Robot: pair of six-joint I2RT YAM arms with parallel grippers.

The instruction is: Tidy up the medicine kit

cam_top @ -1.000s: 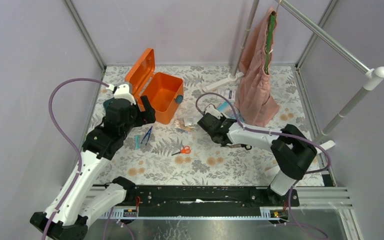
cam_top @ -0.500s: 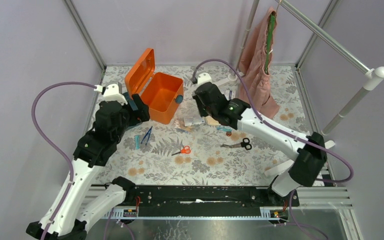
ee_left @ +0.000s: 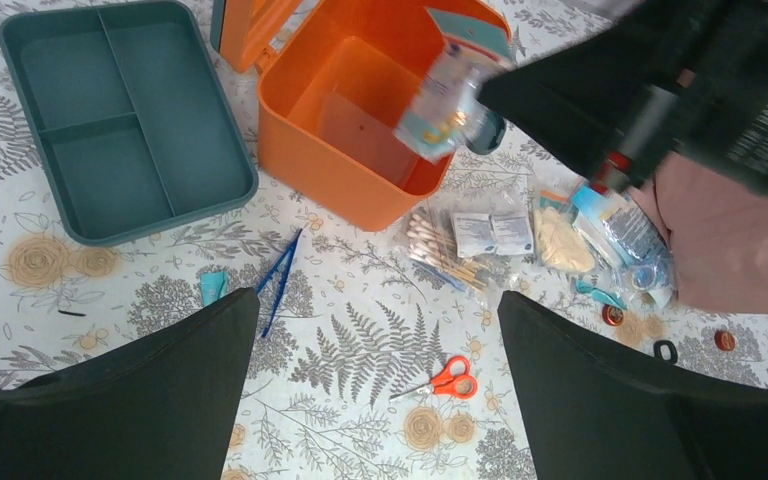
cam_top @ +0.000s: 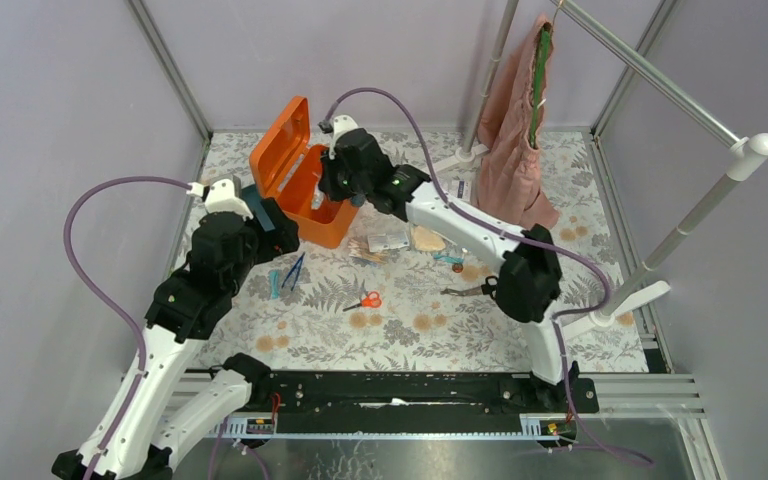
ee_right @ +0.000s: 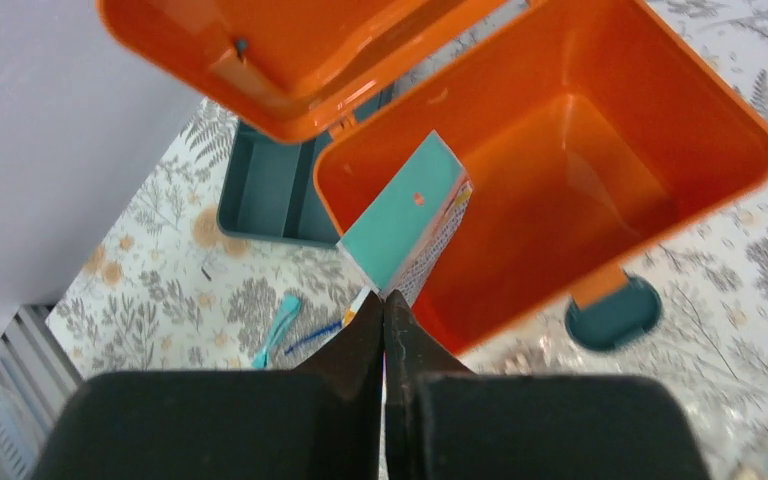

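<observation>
The orange medicine kit (cam_top: 332,212) stands open at the back left, lid up, its inside bare (ee_right: 600,190). Its teal divided tray (ee_left: 110,120) lies on the table beside it, left of the box in the left wrist view. My right gripper (ee_right: 385,300) is shut on a flat teal-and-white packet (ee_right: 410,215) and holds it over the kit's near rim; the packet also shows in the left wrist view (ee_left: 450,90). My left gripper (ee_left: 378,330) is open and empty, hovering above the table left of the orange scissors (ee_left: 447,377).
Loose supplies lie right of the kit: cotton swabs (ee_left: 440,250), gauze packets (ee_left: 490,232), a beige pad (ee_left: 560,240), black scissors; blue tweezers (ee_left: 278,270) lie in front of it. A pink garment (cam_top: 515,150) hangs from a rack at the back right.
My right arm swung left from the pile of supplies, carrying the packet up over the open kit. My left arm shifted slightly to the front and left.
</observation>
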